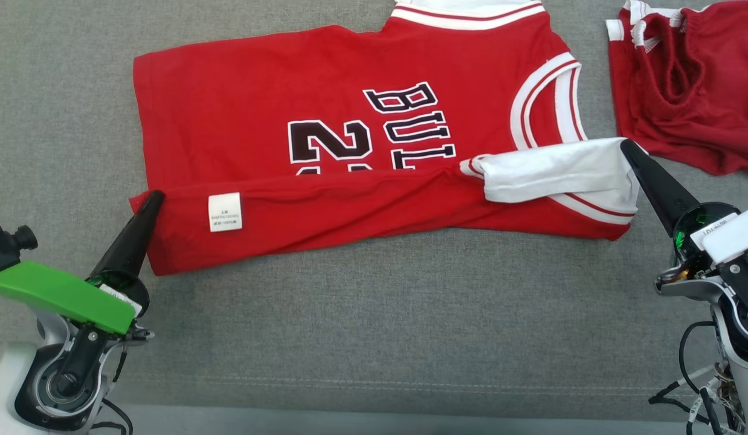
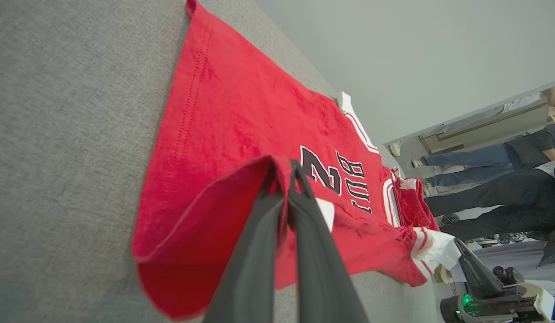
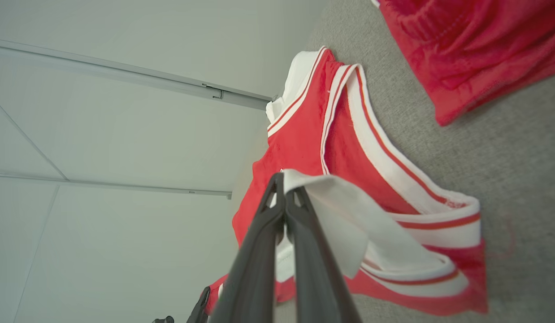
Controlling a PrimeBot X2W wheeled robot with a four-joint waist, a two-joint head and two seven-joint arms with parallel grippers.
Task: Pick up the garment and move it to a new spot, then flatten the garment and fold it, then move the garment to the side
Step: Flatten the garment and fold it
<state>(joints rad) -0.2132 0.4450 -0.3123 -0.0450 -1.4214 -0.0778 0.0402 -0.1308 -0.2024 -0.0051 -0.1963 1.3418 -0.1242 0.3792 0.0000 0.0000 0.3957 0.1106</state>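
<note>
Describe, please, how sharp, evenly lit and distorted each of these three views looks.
Head view: soft, even light, no glare, and the jersey lettering is crisp. Left wrist view: wide-angle stretch along the jersey, with the left gripper slightly soft near the lens. Right wrist view: the right gripper is blurred up close, and the red shorts are a little soft.

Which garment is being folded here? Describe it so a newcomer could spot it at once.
On the grey fabric surface, look at the middle: a red jersey lies spread flat, its near edge folded over. Unlike the crumpled red shorts at the right, it bears black lettering and a white tag.
</note>
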